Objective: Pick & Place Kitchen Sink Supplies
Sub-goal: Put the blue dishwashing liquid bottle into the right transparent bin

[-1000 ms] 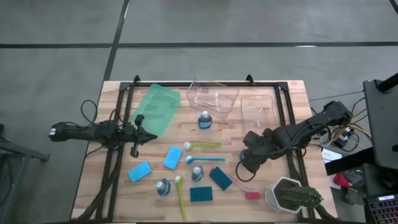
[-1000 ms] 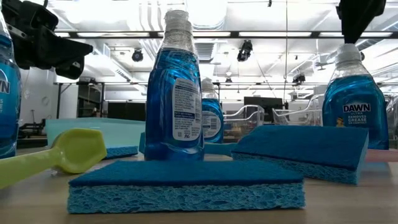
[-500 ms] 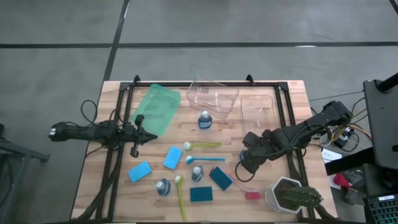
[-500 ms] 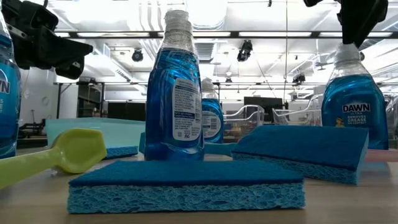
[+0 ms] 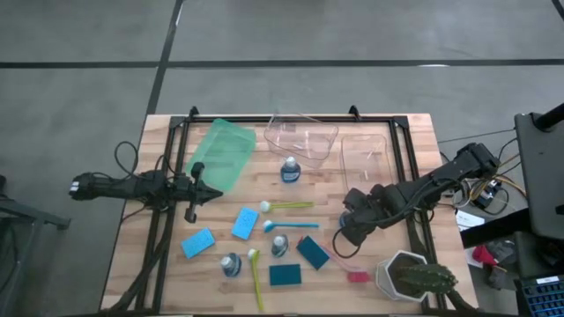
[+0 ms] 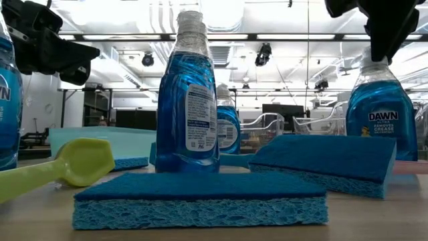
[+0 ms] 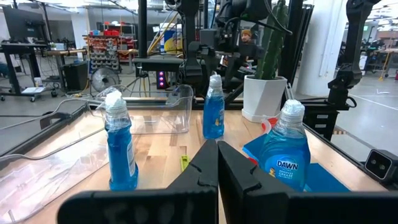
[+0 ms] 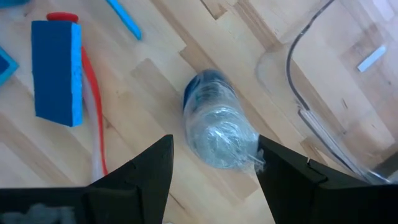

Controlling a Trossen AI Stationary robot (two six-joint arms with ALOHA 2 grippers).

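My right fingers [image 5: 351, 231] hang part open over the right half of the bench [image 5: 414, 132], pointing straight down at a small bottle [image 8: 217, 130] of blue liquid. The bottle stands upright and I see its pale cap from above. It sits in the gap between my two fingers, a little nearer one of them than the other. Neither finger touches it. From the low camera the same bottle [image 6: 382, 114] stands at the right, and my fingers are dark shapes at its cap, one overlapping it in view.

A clear bin [image 8: 323, 124] lies just beside the bottle, its curved corner close to the bottle's side. On the other side lie a red brush [image 8: 93, 124] and a blue sponge [image 8: 57, 71]. The brush handle runs along the sponge's edge, apart from the bottle. The potted cactus [image 5: 414, 277] stands near the bench's front right corner, close to my right arm.

My left fingers [image 7: 217, 155] are pressed together with nothing between them. They wait at the left edge of the bench beside the green bin [image 5: 220, 154], aimed across the bench. Two other bottles stand well ahead of them.
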